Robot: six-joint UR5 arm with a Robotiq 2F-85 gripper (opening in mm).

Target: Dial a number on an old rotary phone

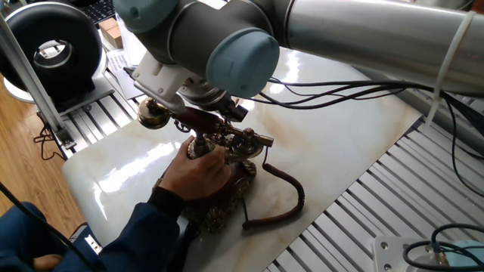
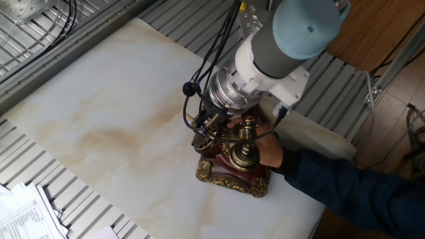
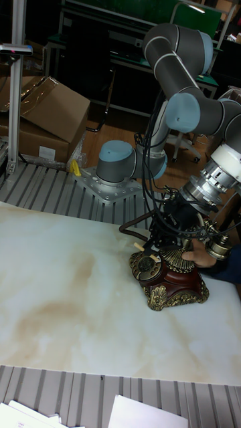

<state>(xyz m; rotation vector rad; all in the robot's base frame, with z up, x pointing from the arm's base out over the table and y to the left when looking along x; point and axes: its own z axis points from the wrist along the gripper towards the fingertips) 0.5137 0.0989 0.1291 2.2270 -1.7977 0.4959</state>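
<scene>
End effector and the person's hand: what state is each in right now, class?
End effector: down at the phone's dial; open or closed cannot be told.
Person's hand: resting on the old rotary phone, steadying it.

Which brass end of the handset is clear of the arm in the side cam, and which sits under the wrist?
On the old rotary phone, the handset's round brass end toward the black fan sticks out clear. The opposite end sticks out past the cradle fittings, below the arm's wrist. A person's hand steadies the base.

The old rotary phone [image 3: 167,273] is gleaming in ornate polished brass, its handset [image 1: 198,119] showing glossy dark red-brown. The bench [image 2: 99,113] is looking like smooth, glossy pale marble. The robot arm [image 1: 355,34] is shining as brushed grey metal with matt blue-grey plastic caps.
</scene>
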